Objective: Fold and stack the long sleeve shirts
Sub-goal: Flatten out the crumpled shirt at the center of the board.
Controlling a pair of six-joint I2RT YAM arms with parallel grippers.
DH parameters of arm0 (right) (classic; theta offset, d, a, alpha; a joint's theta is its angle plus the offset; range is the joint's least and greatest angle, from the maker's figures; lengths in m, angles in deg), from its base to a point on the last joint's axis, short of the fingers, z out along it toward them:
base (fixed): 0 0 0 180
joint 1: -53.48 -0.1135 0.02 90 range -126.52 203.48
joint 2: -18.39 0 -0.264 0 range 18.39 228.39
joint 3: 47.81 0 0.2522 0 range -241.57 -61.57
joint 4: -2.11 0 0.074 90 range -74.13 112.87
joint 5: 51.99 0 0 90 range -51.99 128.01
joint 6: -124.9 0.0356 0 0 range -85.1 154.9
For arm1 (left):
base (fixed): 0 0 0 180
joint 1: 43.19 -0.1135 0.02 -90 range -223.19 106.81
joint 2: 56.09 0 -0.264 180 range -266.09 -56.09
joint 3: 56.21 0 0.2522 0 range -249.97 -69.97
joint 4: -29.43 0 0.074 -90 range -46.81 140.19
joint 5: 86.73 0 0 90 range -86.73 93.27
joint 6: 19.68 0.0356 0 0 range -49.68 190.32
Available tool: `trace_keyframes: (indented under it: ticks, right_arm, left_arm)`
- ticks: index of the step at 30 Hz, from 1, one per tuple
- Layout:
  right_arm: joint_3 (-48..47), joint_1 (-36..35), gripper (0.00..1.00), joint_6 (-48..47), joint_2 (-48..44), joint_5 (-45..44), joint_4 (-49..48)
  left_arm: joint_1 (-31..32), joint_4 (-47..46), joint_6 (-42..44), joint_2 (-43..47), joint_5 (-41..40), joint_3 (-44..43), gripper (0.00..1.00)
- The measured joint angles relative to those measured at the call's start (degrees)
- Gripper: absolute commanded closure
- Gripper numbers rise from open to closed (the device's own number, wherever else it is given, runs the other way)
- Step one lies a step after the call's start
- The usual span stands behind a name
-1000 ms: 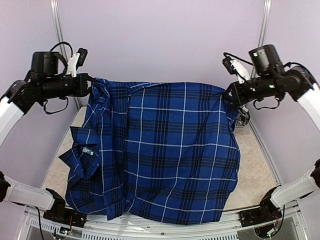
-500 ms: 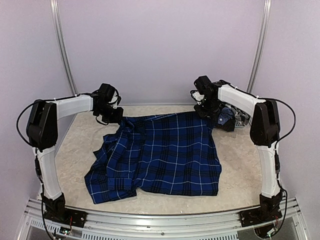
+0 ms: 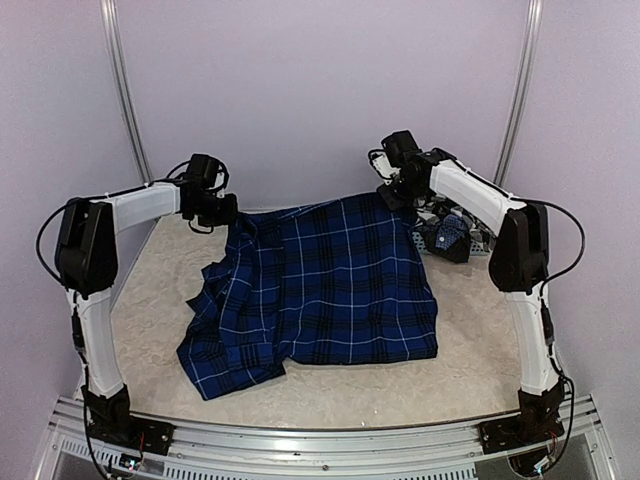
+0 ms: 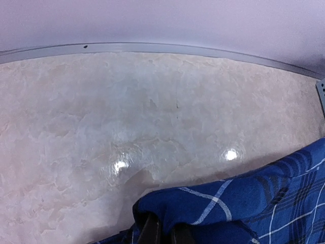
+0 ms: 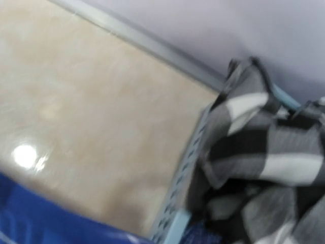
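Both grippers have come down a long way from their position a second ago and hold the far edge of the navy shirt [image 3: 330,290] up off the table [image 3: 150,300]. A second ago the garment hung spread high before the overhead camera.

Left gripper [image 3: 228,212]: jaws pressed together on the shirt's far left corner. In the left wrist view, dark fingers [image 4: 151,231] show at the bottom edge with blue plaid cloth bunched over and around them.

Right gripper [image 3: 390,192]: closed on the far right corner. Its fingers cannot be seen in its own wrist view, where a strip of blue cloth crosses the lower left. From overhead, that corner climbs straight to the gripper.

Navy shirt: far edge stretched between the two grippers and raised. The rest slopes down and lies on the middle of the table, back uppermost. Cloth is rumpled along the left side, with a bunched fold at the near left corner. The near hem lies flat.

Basket [image 5: 175,206]: at the far right of the table, just beside the right gripper. The black-and-white checked shirt [image 5: 264,152] is heaped inside it, spilling above the rim.
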Motion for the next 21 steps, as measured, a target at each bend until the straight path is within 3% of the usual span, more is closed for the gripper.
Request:
trace_keyframes:
  ticks: [3, 5, 13, 17, 21]
  right_arm:
    - [-1.49, 0.09, 0.6, -0.85, 2.25, -2.34, -1.88]
    - [-2.32, 0.26, 0.49, -1.31, 3.78, -4.02, -2.86]
    - [-0.2, 0.92, 0.25, -0.04, 2.56, -6.56, -4.98]
    - [13.97, 0.57, 0.22, 1.16, -7.96, -5.01, -8.37]
    - [33.35, -1.64, 0.21, 3.56, -23.69, -1.18, -13.14]
  left_arm:
    - [-0.46, -1.88, -0.55, -2.34, -0.44, -1.95, 0.74]
    - [-0.83, -3.37, -0.98, -4.09, -0.87, -2.69, 0.65]
    - [-2.25, -6.67, -3.74, -5.95, -5.79, -2.49, 0.4]
    - [-2.34, -9.03, -4.39, -0.63, -6.8, 4.09, 0.27]
    - [-1.49, -10.58, -4.98, 10.67, -5.18, 15.21, 0.22]
